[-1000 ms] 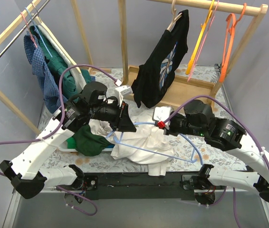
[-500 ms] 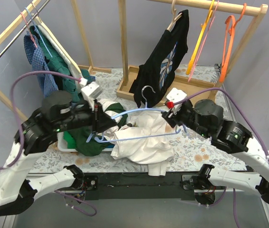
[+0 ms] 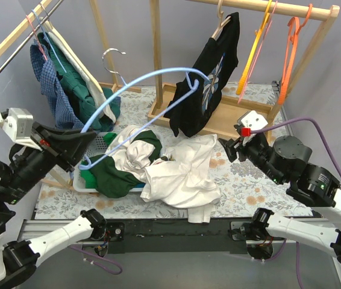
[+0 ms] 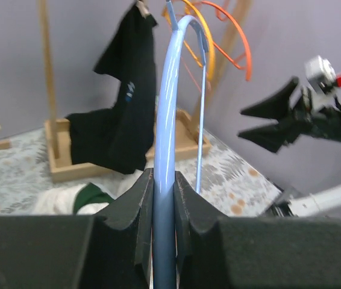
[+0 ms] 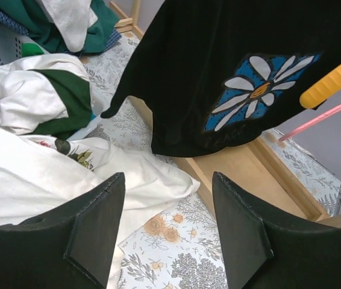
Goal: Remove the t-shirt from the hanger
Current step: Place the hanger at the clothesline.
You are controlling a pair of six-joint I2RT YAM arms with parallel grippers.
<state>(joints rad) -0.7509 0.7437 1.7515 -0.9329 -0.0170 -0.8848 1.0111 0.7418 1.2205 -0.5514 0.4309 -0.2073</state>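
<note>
One blue hanger point(image 4: 166, 120) sits pinched in left claw point(image 4: 163, 180); right claw point(image 5: 167, 180) gapes.

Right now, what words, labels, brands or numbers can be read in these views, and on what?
Nothing reads outright.
Under the flower print on the black t-shirt: faint lettering, too dim to read.
On the white t-shirt: a small print, too blurred to tell whether it holds words.
On the blue hanger: no marking seen.
</note>
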